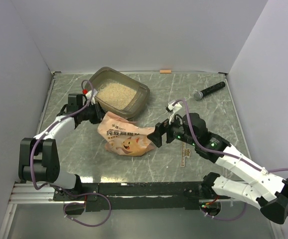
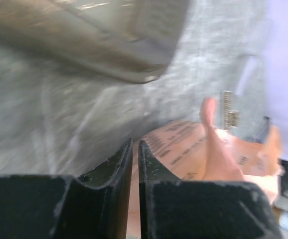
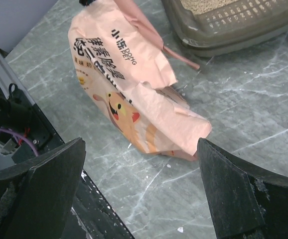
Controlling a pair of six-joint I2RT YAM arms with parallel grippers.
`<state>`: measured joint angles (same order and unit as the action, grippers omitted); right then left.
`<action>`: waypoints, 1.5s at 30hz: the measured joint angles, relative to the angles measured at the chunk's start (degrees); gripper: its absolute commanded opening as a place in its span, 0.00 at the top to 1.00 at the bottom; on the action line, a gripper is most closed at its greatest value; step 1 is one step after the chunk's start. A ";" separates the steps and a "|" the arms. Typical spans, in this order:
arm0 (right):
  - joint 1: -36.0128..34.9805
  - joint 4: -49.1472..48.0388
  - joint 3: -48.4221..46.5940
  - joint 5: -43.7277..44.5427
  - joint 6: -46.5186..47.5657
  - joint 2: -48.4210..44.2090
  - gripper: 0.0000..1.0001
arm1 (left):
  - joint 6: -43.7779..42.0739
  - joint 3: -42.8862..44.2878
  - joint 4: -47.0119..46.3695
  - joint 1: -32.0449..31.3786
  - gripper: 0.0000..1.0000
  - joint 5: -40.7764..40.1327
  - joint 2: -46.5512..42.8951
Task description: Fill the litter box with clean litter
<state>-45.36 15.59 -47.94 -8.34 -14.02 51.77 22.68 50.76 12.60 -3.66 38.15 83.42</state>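
The litter box (image 1: 143, 95) stands at the back, left of centre, with beige clean litter (image 1: 116, 94) in it. The orange-pink pouch (image 1: 126, 137) is propped up in front of it, its top edge held above the table. My left gripper (image 1: 96, 115) is at the pouch's top-left corner, its jaws shut on the pouch's thin edge; the left wrist view shows the gripper (image 2: 135, 144), the pouch (image 2: 184, 154) and the box wall (image 2: 109, 45). My right gripper (image 1: 156, 135) is wide open just right of the pouch. The right wrist view shows the gripper (image 3: 141, 144), the pouch's end (image 3: 119, 84) and the box (image 3: 233, 25).
A black microphone-like stick (image 1: 210, 90) lies at the back right. A small ruler-like strip (image 1: 185, 154) lies by the right arm. A torn pink strip (image 3: 179, 57) trails from the pouch toward the box. Walls close in the table on three sides.
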 measured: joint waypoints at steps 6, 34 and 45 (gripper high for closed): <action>0.00 -0.02 2.14 -0.96 0.90 -0.02 0.01 | 7.39 -5.97 -14.43 -0.02 0.86 11.74 0.00; 2.80 -6.40 -6.84 -10.21 23.12 13.68 0.01 | 29.09 -15.17 -46.42 -0.55 0.85 34.27 -5.05; 3.41 -9.64 -10.25 -19.32 28.94 25.90 0.00 | 28.92 -15.93 -45.77 -0.72 0.85 35.95 -6.47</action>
<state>-41.95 5.96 -58.19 -27.66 14.92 77.67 51.59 34.83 -33.17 -4.38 74.11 76.95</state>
